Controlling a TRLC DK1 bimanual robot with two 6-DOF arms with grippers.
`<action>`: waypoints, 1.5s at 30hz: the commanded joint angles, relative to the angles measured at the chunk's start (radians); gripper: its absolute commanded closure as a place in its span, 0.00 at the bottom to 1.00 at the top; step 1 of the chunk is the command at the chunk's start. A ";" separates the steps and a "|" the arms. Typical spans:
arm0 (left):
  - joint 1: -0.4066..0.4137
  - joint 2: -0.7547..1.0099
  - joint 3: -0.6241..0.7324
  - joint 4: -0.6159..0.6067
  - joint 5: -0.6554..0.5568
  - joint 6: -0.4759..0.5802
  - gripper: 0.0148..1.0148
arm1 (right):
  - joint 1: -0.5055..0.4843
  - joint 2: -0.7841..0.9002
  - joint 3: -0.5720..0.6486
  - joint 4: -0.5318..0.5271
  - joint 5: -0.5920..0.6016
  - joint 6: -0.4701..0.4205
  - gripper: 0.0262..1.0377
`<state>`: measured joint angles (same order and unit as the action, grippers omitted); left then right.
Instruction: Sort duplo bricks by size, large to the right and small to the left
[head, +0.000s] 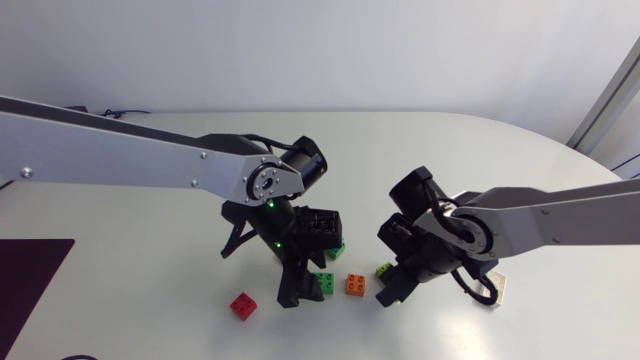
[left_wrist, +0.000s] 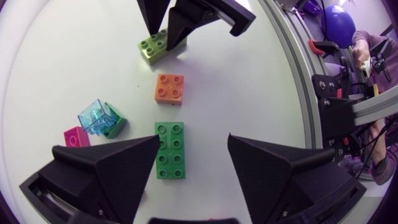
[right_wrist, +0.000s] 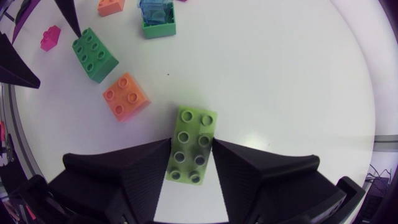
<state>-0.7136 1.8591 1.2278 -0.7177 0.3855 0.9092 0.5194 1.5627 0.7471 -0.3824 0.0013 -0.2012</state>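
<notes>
Right pincer (right_wrist: 189, 152) clamped on lime long brick (right_wrist: 194, 137) on the counter (right_wrist: 280, 74), brick's near end visible between fingers, left pincer (left_wrist: 193, 146) wide open over dark green long brick (left_wrist: 170, 149), pink brick (left_wrist: 74, 137) partly hidden behind it

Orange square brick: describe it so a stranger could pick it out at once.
On the white table, look between the left gripper and the right gripper. A small square orange plastic brick lies there, flanked by a long dark green brick and a long lime green brick. It is orange, with four studs, not eight.
</notes>
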 joint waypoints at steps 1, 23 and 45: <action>-0.004 0.029 -0.025 0.004 0.007 0.028 0.47 | -0.015 0.028 -0.040 0.002 0.009 0.003 0.76; -0.029 0.101 -0.070 0.050 -0.010 0.022 0.51 | -0.486 -0.050 -0.077 0.046 0.042 -0.213 0.67; 0.006 0.026 -0.062 0.101 -0.066 0.003 0.15 | -0.473 -0.224 -0.109 -0.018 -0.030 -0.216 0.04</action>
<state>-0.7162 1.9087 1.1892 -0.6250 0.3313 0.9047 0.0391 1.3365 0.6632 -0.3904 -0.0261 -0.3965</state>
